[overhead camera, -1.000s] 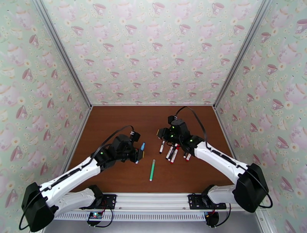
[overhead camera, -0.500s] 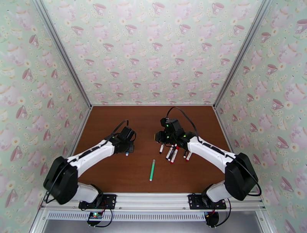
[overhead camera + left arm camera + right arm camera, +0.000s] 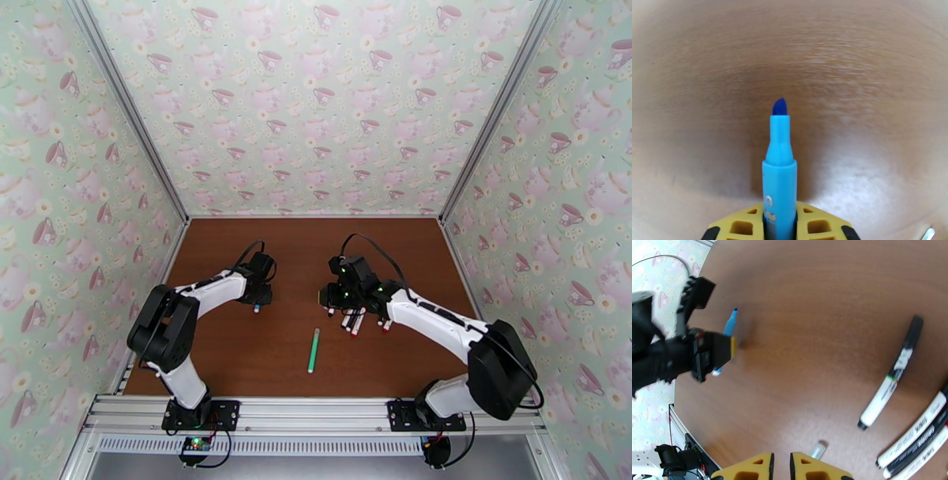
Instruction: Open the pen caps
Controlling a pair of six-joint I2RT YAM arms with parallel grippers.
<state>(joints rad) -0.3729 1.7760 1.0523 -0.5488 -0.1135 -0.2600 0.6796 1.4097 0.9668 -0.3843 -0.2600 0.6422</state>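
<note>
Blue plastic sits clamped in the left gripper (image 3: 779, 215). Its yellow fingers (image 3: 750, 215) pinch the barrel of the blue pen (image 3: 779, 173), whose felt tip is bare and aims across the gripper toward the far edge of the desk, left of the desk's middle. A hold on the barrel suits bracing a pen against a pull on its cap. With the tip already bare, this one looks ready to be laid down. The right gripper (image 3: 782, 461) hangs right of the middle, slightly open with nothing between its fingers. A pale stub (image 3: 817, 448) lies just beyond them, perhaps a loose cap, though I cannot be sure. Just beside it, the black cap (image 3: 912, 334) is still on a white marker (image 3: 884, 392). Cap and barrel share one long axis running near-to-far, with the cap end toward the far edge. More markers (image 3: 914, 429) lie roughly parallel on its right.
</note>
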